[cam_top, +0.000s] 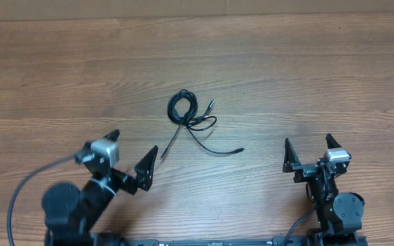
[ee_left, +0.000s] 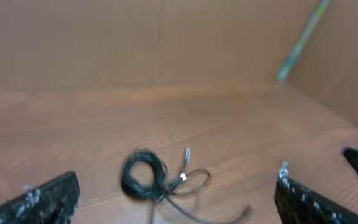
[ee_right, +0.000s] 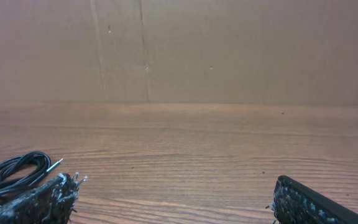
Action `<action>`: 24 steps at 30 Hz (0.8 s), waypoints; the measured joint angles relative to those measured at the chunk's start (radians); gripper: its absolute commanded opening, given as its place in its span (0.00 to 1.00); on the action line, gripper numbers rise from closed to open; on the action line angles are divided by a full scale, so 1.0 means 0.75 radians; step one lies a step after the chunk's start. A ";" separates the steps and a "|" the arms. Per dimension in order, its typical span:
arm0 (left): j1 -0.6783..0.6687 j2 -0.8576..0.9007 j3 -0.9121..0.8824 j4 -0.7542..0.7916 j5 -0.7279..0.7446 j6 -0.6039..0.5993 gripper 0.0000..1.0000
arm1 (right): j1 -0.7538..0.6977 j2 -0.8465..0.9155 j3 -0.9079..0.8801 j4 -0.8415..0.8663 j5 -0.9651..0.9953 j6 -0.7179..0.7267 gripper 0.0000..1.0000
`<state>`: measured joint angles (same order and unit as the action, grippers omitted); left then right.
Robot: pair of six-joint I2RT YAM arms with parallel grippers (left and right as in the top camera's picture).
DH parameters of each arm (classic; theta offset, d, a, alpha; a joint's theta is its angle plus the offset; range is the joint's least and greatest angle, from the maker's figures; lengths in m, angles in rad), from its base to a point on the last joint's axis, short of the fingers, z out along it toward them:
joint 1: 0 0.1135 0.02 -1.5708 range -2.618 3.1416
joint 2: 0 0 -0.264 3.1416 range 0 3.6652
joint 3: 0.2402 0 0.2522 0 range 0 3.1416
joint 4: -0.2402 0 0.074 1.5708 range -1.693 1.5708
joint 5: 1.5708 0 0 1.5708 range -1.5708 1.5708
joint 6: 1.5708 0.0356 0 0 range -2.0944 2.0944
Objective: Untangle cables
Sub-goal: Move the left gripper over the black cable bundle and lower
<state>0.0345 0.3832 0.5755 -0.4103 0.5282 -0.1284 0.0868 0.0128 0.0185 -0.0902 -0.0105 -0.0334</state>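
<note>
The left gripper (cam_top: 133,143) is held high over the near-left part of the table (cam_top: 299,61) and is angled diagonally toward the middle. Its jaws are spread wide and nothing is held between them. The right gripper (cam_top: 308,141) is set at the near-right and aimed straight at the far edge, with its jaws equally wide and empty. In each wrist view the 2 dark fingers (ee_left: 42,200) (ee_right: 316,205) are seen, at the bottom corners.

Bare wood is seen on all sides of the cables (cam_top: 190,119), and the broadest stretches lie toward the far edge and to the right. A brown wall (ee_right: 229,50) is seen behind the table's far edge.

The cables are found near the table's middle, between the 2 arms and beyond both, nearer the left one. They are thin and black. A tight coil of several turns is seen at the bundle's far-left, with a looser loop and a silver-tipped plug just beside it on the right. 2 tails run toward the near side. One ends close to the left gripper's inner fingertip and the other curves off to the right. How many cords are wound together cannot be told
</note>
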 measured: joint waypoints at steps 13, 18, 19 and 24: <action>0.000 0.835 0.754 -0.617 0.066 -0.004 1.00 | 0.000 0.000 0.000 0.001 0.001 -0.001 1.00; 0.000 1.040 0.763 -0.674 0.094 -0.043 1.00 | 0.000 0.000 0.000 0.001 -0.001 0.000 1.00; 0.000 1.089 0.763 -0.699 0.101 -0.068 1.00 | 0.000 0.000 0.000 0.001 0.000 0.000 1.00; 0.000 1.291 0.763 -0.705 0.130 -0.191 0.88 | 0.000 0.000 0.000 0.001 0.000 0.000 1.00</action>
<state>0.0345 1.3514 1.1481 -0.9390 0.6258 -0.2718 0.0868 0.0128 0.0185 -0.0895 -0.0105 -0.0334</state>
